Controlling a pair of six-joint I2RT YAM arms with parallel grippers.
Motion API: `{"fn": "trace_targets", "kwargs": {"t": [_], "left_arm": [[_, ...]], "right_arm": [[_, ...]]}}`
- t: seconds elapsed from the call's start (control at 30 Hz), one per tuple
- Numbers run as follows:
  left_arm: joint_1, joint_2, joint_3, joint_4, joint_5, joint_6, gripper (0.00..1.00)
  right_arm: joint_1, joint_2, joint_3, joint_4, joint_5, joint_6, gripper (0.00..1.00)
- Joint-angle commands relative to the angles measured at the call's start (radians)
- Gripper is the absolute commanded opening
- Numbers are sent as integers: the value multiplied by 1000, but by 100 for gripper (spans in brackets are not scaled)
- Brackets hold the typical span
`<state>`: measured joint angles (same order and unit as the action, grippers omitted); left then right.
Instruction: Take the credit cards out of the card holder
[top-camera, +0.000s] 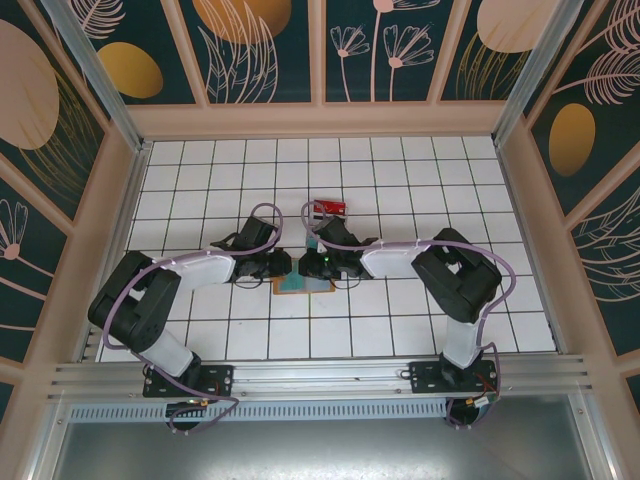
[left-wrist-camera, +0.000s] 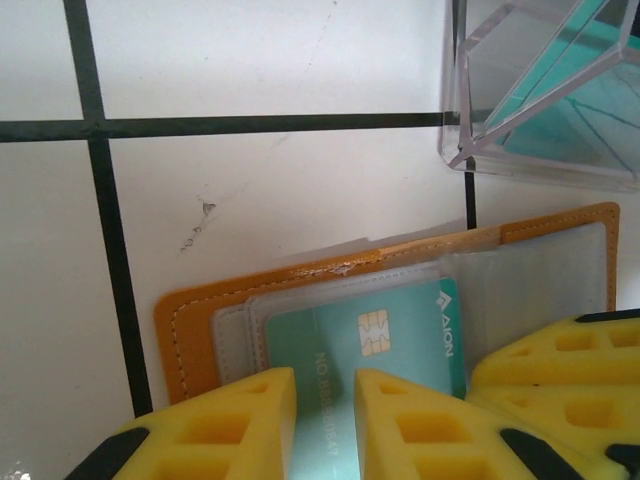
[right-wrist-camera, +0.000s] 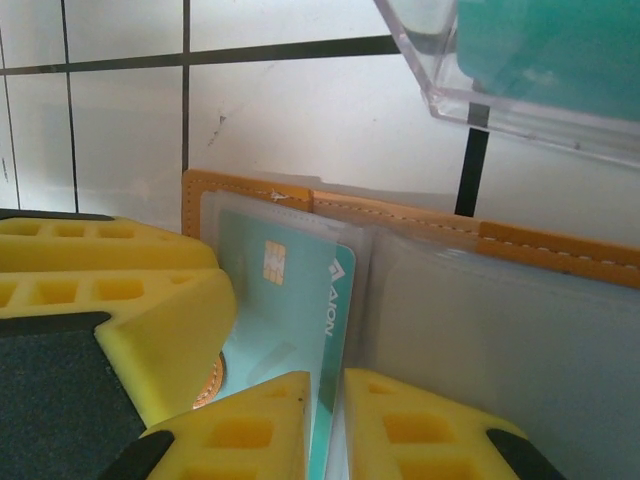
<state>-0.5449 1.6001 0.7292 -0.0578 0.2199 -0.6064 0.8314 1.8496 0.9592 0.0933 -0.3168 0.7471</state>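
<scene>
The card holder (top-camera: 281, 290) lies open on the white tiles between my two grippers, its orange border (left-wrist-camera: 185, 330) framing clear sleeves. A teal chip card (left-wrist-camera: 400, 330) sits in one sleeve. My left gripper (left-wrist-camera: 325, 430) comes in from the left with its yellow fingers a narrow gap apart, straddling the card's near end. My right gripper (right-wrist-camera: 327, 430) is slightly open, with the edge of the teal card (right-wrist-camera: 280, 300) and its sleeve between its pads. The holder's right half (right-wrist-camera: 560, 250) shows an empty clear sleeve. A red card (top-camera: 328, 208) lies on the tiles just behind the grippers.
A clear plastic housing with teal inside (left-wrist-camera: 540, 110) stands on the tiles just beyond the holder's far side, also in the right wrist view (right-wrist-camera: 520, 70). Both arms (top-camera: 200, 270) (top-camera: 440, 265) reach inward across the tiled floor. Panelled walls (top-camera: 320, 118) enclose it.
</scene>
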Motion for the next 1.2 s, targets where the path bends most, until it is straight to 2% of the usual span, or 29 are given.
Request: {"fn": "trace_targets", "kwargs": {"t": [0.0, 0.13, 0.2, 0.27, 0.3, 0.53, 0.93, 0.97, 1.07, 1.17], "left_arm": [[1, 24, -5, -22, 24, -3, 25], [1, 20, -5, -27, 23, -1, 25], [0, 21, -5, -29, 21, -3, 25], [1, 17, -5, -34, 12, -3, 24], [0, 15, -5, -38, 4, -3, 23], [1, 16, -1, -75, -65, -7, 16], [1, 9, -2, -68, -43, -9, 16], [1, 6, -2, -66, -37, -7, 16], [1, -13, -2, -56, -18, -11, 18], [1, -29, -7, -40, 13, -10, 21]], "right_arm": [[4, 21, 20, -12, -25, 17, 17], [3, 31, 24, -5, -37, 18, 13], [3, 34, 25, -4, -41, 18, 9], [3, 33, 24, -7, -42, 18, 0], [3, 31, 22, -8, -41, 18, 0], [-13, -22, -34, -1, -15, 29, 0], [-24, -62, -74, 24, -21, 32, 0], [-21, -60, -70, 29, -24, 31, 1], [-11, -56, -52, 37, -25, 32, 13], [-5, -41, -33, 36, -28, 33, 15]]}}
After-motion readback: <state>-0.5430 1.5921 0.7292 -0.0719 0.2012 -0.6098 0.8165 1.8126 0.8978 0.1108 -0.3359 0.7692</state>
